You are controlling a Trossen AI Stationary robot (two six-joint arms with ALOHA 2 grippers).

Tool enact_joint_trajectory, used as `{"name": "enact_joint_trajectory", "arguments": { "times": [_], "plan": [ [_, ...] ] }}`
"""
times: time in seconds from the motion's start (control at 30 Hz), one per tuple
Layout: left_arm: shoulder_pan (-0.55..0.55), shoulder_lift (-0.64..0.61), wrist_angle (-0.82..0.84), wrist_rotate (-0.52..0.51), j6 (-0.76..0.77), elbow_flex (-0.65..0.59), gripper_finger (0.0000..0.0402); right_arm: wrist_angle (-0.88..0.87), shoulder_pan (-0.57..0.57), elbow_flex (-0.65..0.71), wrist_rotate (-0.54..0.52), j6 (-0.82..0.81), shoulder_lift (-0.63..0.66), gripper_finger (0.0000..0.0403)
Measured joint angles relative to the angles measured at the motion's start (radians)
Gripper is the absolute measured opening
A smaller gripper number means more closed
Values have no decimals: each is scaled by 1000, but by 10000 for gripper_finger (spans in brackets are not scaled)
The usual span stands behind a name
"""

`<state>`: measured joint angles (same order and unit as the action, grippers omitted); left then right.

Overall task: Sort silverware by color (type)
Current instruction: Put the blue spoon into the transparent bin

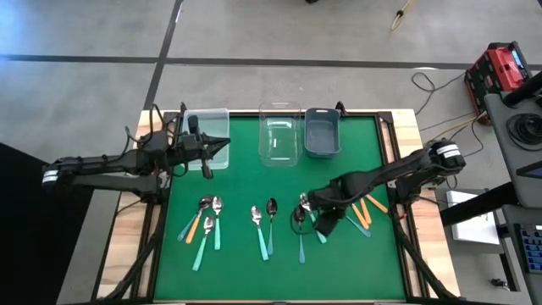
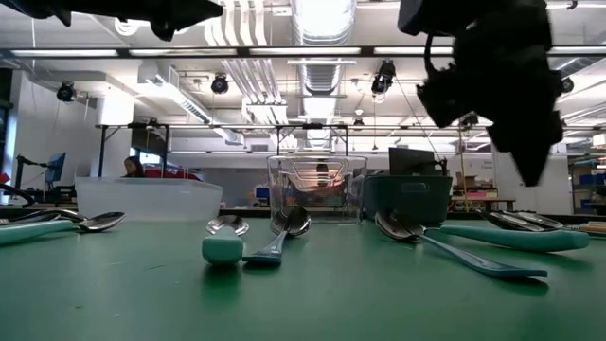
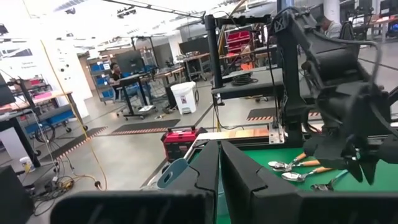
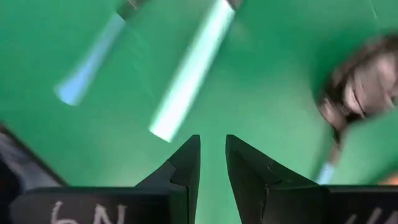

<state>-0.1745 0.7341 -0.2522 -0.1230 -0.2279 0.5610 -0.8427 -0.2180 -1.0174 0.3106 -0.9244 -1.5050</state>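
Small spoons [image 1: 209, 223] with metal bowls and thin mint, blue-teal or orange handles lie scattered across the lower half of my green mat [image 1: 246, 182] in the high view. My right gripper [image 1: 326, 222] hovers right of centre over one cluster, its fingers slightly parted with nothing between them. At the mat's top edge stand three bins [image 1: 279, 134], two clear and one grey. My left gripper [image 1: 207, 165], fingers pressed together and empty, waits at upper left over the leftmost clear bin.
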Motion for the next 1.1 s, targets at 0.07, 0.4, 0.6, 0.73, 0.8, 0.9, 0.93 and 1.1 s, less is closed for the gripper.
{"name": "enact_joint_trajectory", "arguments": {
  "times": [0.07,0.4,0.6,0.73,0.8,0.9,0.93,1.1],
  "plan": [
    [0,0,1,0,0,0,0,-118,-23,-30,0,-9,-16,68],
    [0,8,-9,0,0,1,0,-240,-79,-9,-157,7,-9,68],
    [0,8,-9,0,0,2,0,-214,-77,25,-161,-8,-8,79],
    [0,8,-9,0,0,1,0,-206,-77,25,-193,-18,-8,109],
    [0,8,-9,0,0,2,0,-202,-76,25,-223,1,-8,123],
    [0,8,-9,0,0,2,0,-194,-76,26,-248,49,-8,139],
    [0,8,-9,-1,0,1,0,-193,-76,26,-260,53,-8,142],
    [0,8,-9,-1,0,2,0,-184,-77,39,-270,90,-8,145]
  ]
}}
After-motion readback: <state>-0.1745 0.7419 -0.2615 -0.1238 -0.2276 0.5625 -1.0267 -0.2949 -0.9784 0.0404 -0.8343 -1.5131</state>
